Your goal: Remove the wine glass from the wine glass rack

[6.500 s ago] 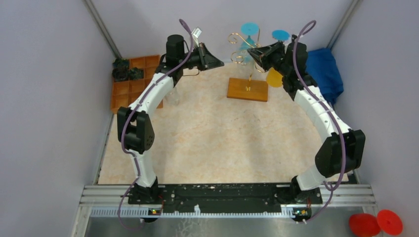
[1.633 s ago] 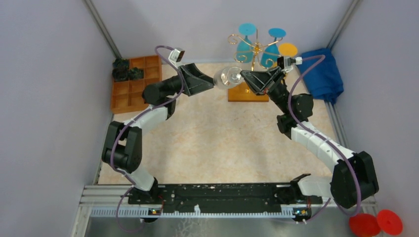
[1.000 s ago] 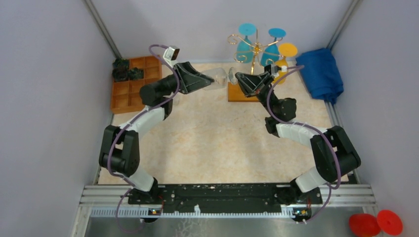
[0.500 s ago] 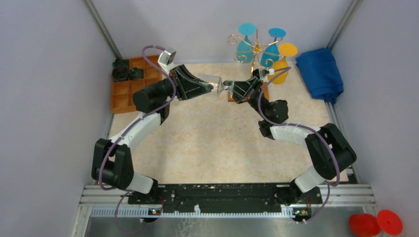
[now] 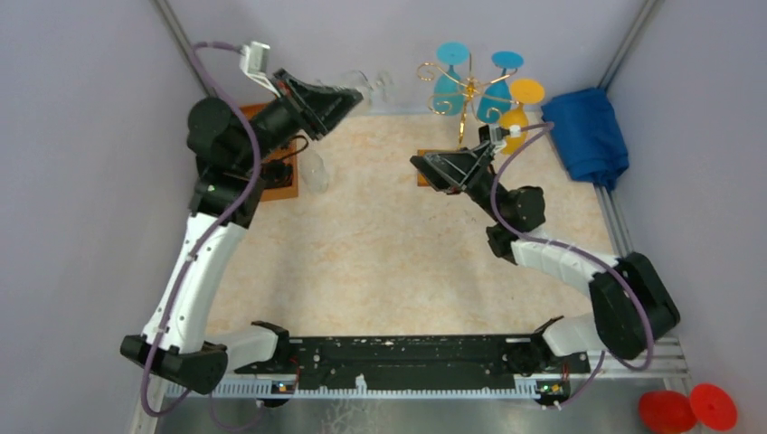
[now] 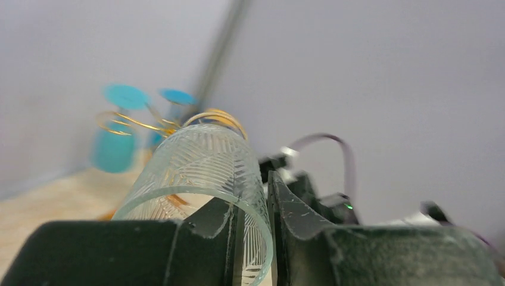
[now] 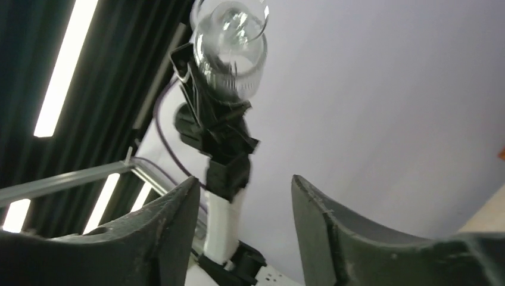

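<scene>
The left hand [image 5: 346, 96] is clamped on the glass [image 6: 196, 170] wall, holding it up near the back wall, well apart from the rack [image 5: 468, 89]. The right hand [image 5: 427, 167] is apart and empty, in front of the rack.

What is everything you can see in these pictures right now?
wine glasses: two, clear, one held aloft, back left, one on the table beside the tray
rack: one, gold wire on wooden base, back centre
hanging glasses: two teal, one yellow, on the rack
cloth: one, blue, back right
tray: one, orange, back left, partly hidden
discs: two, red, near right, off the table
table: one, beige, under it all
left gripper: one, black, shut on the raised wine glass
right gripper: one, black, open, by the rack's base
</scene>
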{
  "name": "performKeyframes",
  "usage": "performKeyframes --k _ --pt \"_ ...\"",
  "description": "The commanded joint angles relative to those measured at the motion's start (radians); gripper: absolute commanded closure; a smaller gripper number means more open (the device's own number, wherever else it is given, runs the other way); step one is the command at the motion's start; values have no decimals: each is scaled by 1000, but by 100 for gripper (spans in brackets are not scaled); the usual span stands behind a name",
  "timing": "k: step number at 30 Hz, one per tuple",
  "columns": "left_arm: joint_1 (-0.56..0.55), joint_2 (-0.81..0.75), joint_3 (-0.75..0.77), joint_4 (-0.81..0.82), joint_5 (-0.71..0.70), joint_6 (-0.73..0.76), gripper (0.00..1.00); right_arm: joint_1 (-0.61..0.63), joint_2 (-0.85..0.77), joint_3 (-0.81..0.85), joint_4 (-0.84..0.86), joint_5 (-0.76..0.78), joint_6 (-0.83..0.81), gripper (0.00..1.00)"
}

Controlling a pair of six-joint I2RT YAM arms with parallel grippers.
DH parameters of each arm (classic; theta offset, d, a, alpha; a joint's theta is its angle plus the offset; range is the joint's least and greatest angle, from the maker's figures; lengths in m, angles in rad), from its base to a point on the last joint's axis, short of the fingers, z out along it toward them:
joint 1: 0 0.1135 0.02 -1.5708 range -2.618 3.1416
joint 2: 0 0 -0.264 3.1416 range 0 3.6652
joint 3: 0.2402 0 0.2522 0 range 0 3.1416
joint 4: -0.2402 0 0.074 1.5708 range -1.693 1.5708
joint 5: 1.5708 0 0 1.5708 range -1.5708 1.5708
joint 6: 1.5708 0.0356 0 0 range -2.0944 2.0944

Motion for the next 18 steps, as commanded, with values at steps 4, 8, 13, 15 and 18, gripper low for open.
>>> performKeyframes --k 4,8,13,15,18 --pt "2 190 506 -901 -628 399 100 -4 -363 116 -850 9 -608 37" --pt "-3 392 686 -1115 -698 444 100 -3 -476 299 -1319 148 -870 37" --pt "-33 559 779 -1241 -749 471 100 -3 -548 445 -1648 387 -1019 38" --pt "-48 633 816 -1284 -755 487 100 -4 -562 479 -1725 474 -1060 38" --pt "-62 720 855 -1337 -749 507 100 -3 -569 496 -1747 516 -1109 37"
